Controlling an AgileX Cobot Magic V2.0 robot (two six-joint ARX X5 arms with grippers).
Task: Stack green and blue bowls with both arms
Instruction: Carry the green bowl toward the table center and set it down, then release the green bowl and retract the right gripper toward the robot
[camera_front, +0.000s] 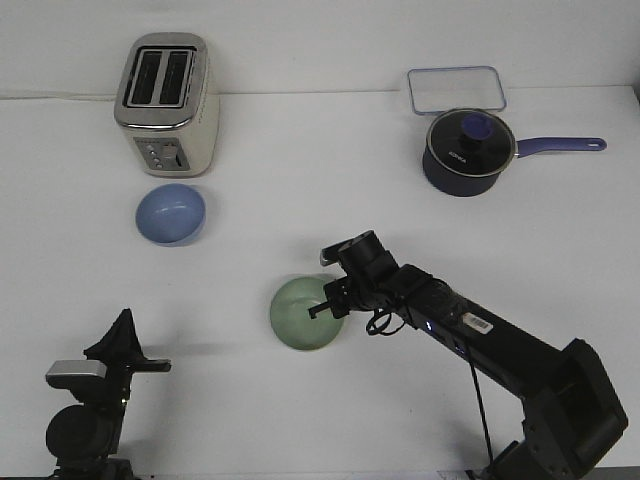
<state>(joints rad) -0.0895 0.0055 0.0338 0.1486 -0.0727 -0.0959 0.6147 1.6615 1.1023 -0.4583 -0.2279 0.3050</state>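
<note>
The pale green bowl (300, 318) sits upright on the white table, near the middle front. My right gripper (325, 305) is at its right rim, with one thin finger (317, 310) reaching inside the bowl; whether the jaws press on the rim does not show. The light blue bowl (171, 214) sits upright at the left, just in front of the toaster, with nothing touching it. My left gripper (122, 338) is at the front left corner, far from both bowls, pointing roughly level and seen side-on, so its jaw gap is hidden.
A silver and cream toaster (167, 103) stands at the back left. A dark navy saucepan (465, 152) with a glass lid and a handle pointing right stands at the back right. A clear rectangular container (456, 90) lies behind it.
</note>
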